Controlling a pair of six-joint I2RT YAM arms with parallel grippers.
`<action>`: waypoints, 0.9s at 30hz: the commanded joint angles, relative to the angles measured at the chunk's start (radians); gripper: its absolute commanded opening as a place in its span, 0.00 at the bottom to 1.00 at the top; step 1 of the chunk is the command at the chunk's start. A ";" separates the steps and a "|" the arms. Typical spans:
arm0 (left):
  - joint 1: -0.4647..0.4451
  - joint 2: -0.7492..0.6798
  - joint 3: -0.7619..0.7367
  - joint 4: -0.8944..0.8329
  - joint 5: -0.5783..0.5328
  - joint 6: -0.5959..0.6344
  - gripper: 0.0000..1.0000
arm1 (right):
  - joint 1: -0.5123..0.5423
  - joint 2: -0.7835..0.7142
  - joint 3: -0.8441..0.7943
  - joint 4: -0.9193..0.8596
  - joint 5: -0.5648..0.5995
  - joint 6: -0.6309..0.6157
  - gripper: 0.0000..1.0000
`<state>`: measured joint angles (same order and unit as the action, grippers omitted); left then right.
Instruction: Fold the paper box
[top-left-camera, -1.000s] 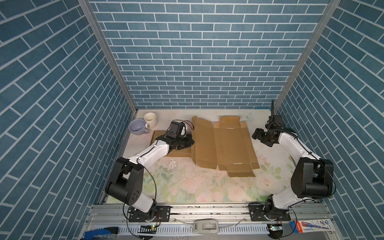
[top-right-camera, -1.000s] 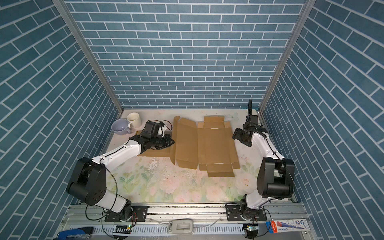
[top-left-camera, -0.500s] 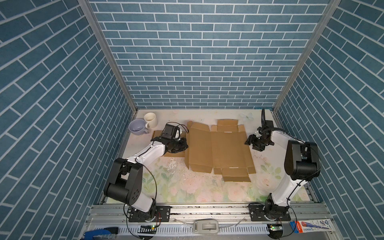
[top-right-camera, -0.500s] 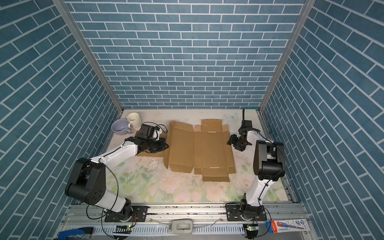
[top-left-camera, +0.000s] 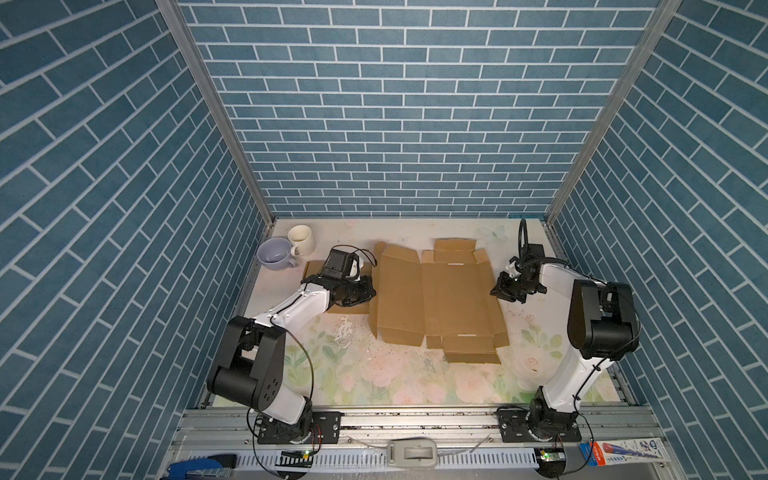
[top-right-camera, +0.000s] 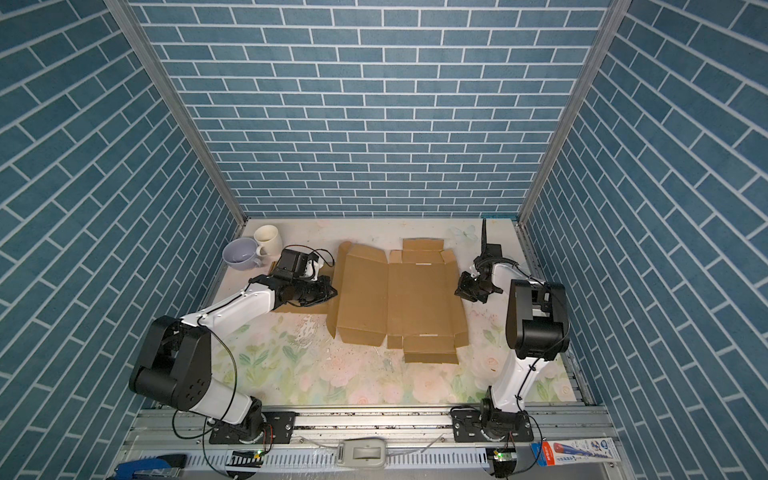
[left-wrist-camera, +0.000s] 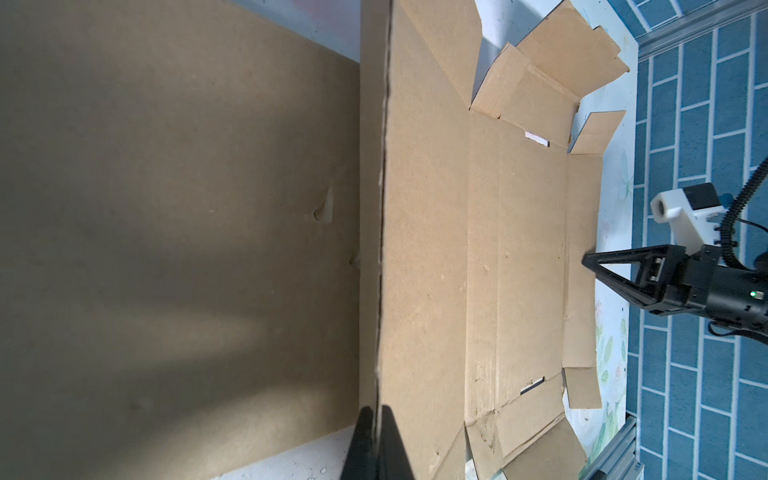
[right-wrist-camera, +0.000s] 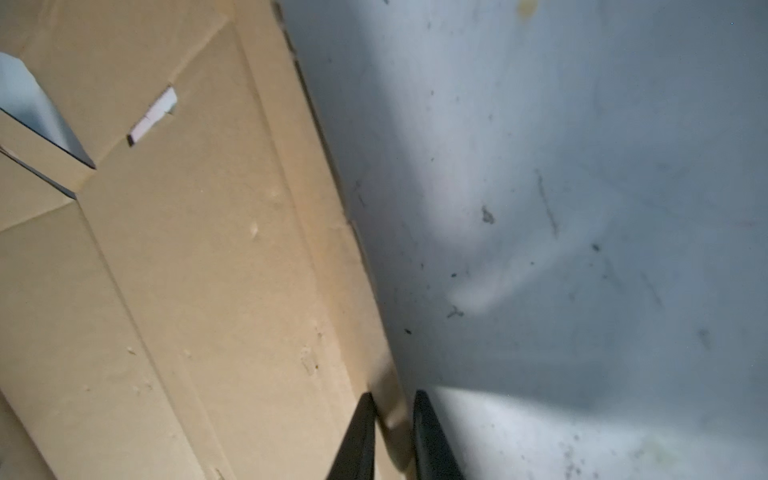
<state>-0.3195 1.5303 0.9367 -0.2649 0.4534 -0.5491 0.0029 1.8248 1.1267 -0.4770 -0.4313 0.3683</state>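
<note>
**Top views.** The paper box (top-left-camera: 440, 299) lies as an unfolded blank at the centre of the tabletop (top-left-camera: 374, 374). Most of its panels are flat. The left gripper (top-left-camera: 371, 291) sits at the blank's left edge and the right gripper (top-left-camera: 498, 291) at its right edge, as both top views show. A lavender cup (top-left-camera: 274, 257) and a cream mug (top-left-camera: 301, 241) stand in the far left corner, apart from the blank.

**Left wrist view.** The left jaws are pressed together on a cardboard edge that stands up from the blank and is seen edge-on. The fingertips (left-wrist-camera: 365, 444) pinch it with no visible gap. The right gripper (left-wrist-camera: 587, 259) shows at the opposite edge.

**Right wrist view.** The right jaws close around the narrow strip along the box's right edge. The strip lies between the fingertips (right-wrist-camera: 359, 432), but they are still closing, so this is not yet a pinch on the box.

**Step in hand.** Judged from these views, the task is at an early stage: the left arm secures its side edge, the right is still closing on the opposite one, and no wall is formed yet.

**Next move.** The likely requirement is to let go with the left gripper and lift the right edge with the right gripper alone. The right arm should move so that the base panel stays down and does not slide.
</note>
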 joint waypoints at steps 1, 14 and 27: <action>-0.020 -0.016 -0.018 0.002 0.010 -0.010 0.05 | 0.026 -0.030 -0.006 -0.024 0.028 -0.002 0.08; -0.204 -0.116 -0.024 0.009 -0.005 -0.052 0.10 | 0.063 -0.286 0.267 -0.414 0.501 -0.148 0.00; -0.304 -0.100 -0.122 0.055 -0.069 -0.052 0.32 | 0.371 -0.252 0.526 -0.498 0.896 -0.615 0.00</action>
<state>-0.6258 1.4620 0.7921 -0.1730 0.4221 -0.6460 0.3344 1.5597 1.6337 -0.9524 0.3801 -0.0612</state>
